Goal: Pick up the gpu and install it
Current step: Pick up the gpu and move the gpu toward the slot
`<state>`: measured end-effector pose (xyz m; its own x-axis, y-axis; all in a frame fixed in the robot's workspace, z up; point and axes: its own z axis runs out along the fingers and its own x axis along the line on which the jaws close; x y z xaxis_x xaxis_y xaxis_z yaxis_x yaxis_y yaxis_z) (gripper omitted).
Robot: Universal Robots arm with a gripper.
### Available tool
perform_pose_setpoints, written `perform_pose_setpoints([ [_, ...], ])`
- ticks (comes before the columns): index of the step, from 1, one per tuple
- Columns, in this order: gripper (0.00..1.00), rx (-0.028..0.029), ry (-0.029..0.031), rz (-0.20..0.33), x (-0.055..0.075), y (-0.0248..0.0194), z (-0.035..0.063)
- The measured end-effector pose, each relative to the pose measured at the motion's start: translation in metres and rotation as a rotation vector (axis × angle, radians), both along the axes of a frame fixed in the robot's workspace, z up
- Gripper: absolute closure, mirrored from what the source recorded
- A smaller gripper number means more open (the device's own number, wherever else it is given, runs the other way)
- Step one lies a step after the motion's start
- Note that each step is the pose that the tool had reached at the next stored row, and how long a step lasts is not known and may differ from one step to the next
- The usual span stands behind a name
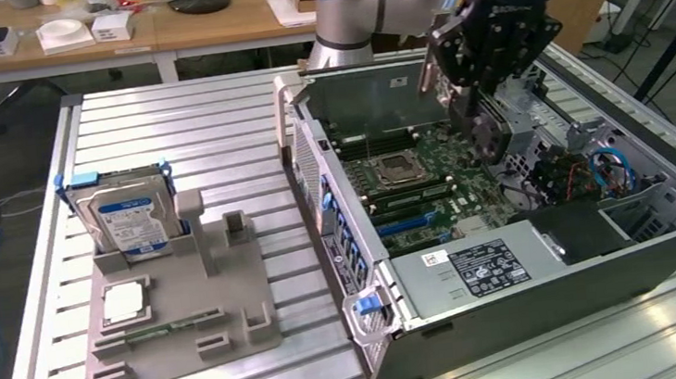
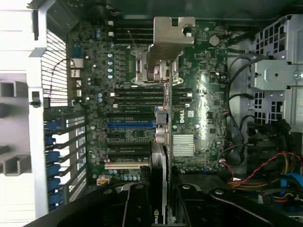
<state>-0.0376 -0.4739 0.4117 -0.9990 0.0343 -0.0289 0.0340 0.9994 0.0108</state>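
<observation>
My gripper (image 1: 479, 92) hangs over the open computer case (image 1: 545, 272), shut on the gpu (image 1: 485, 133). The card is held on edge, a thin dark slab pointing down toward the green motherboard (image 1: 419, 186), and it hangs above the board without touching it. In the wrist view the gpu (image 2: 161, 142) appears edge-on as a narrow strip running out from my gripper (image 2: 163, 205), with its grey metal end bracket (image 2: 170, 40) at the far end. It lies across the motherboard (image 2: 203, 94) beside the expansion slots, one of them blue (image 2: 130, 125).
A grey fixture (image 1: 171, 317) on the slatted table at the exterior view's left holds the silver blue-labelled hard drive (image 1: 130, 219) and a narrow green memory stick (image 1: 159, 330). Inside the case are cables (image 1: 603, 173), a drive cage (image 2: 279, 80) and the power supply (image 1: 482, 269).
</observation>
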Motion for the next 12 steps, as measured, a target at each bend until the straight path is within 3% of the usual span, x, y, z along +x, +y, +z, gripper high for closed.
perform_pose_setpoints([
  [4,0.73,0.0000,-0.0001,0.000,0.017,0.0000,-0.0006],
  [12,0.73,-0.0001,0.0000,0.000,0.018,0.0000,-0.0006],
])
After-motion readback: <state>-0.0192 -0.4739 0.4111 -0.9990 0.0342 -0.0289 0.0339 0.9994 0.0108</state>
